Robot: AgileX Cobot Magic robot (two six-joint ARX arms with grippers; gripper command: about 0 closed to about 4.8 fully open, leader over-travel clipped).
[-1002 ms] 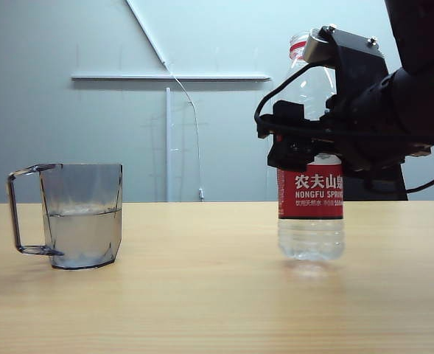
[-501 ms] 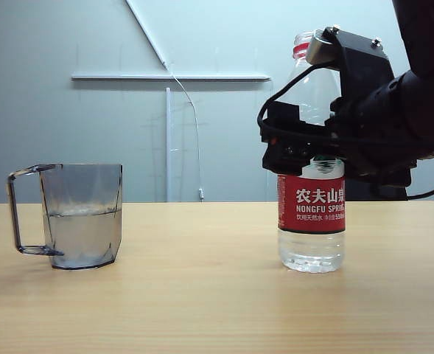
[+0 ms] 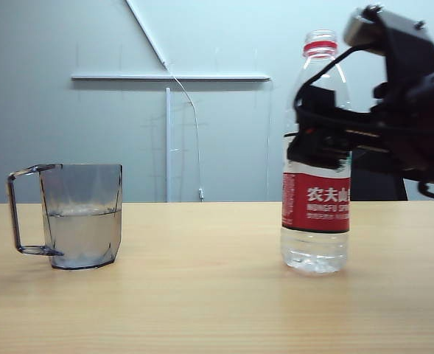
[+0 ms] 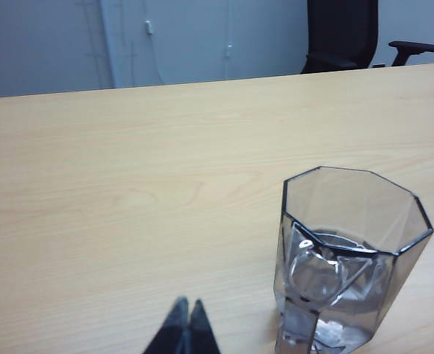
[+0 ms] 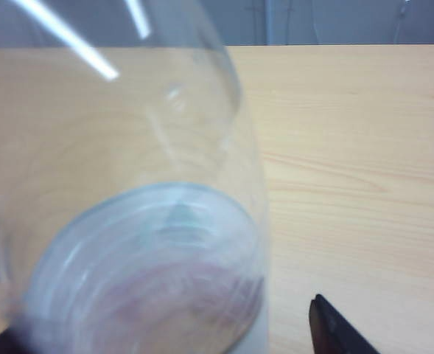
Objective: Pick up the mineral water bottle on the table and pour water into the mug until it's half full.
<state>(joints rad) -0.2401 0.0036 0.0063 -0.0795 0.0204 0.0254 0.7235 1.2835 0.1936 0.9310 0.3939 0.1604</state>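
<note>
The mineral water bottle (image 3: pixel 316 210) stands upright on the table (image 3: pixel 202 295) at the right, its red neck ring showing and a little water in its base. My right gripper (image 3: pixel 318 140) is open at the bottle's shoulder, one finger on each side. In the right wrist view the clear bottle (image 5: pixel 128 221) fills the space between the jaws of the right gripper (image 5: pixel 161 335), and one fingertip (image 5: pixel 327 332) stands clear of it. The grey mug (image 3: pixel 84 214) sits far left, about half full of water (image 3: pixel 84 236). My left gripper (image 4: pixel 187 304) is shut beside the mug (image 4: pixel 349 243), apart from it.
A grey wall with a white rail (image 3: pixel 169 77) and a hanging cable backs the table. A black office chair (image 4: pixel 340 33) stands beyond the table's far edge. Bare wood lies between the mug and the bottle.
The bottle settled onto the table. My right gripper spread its jaws, let go of it, then moved level to the right. The mug and the left gripper stayed still.
</note>
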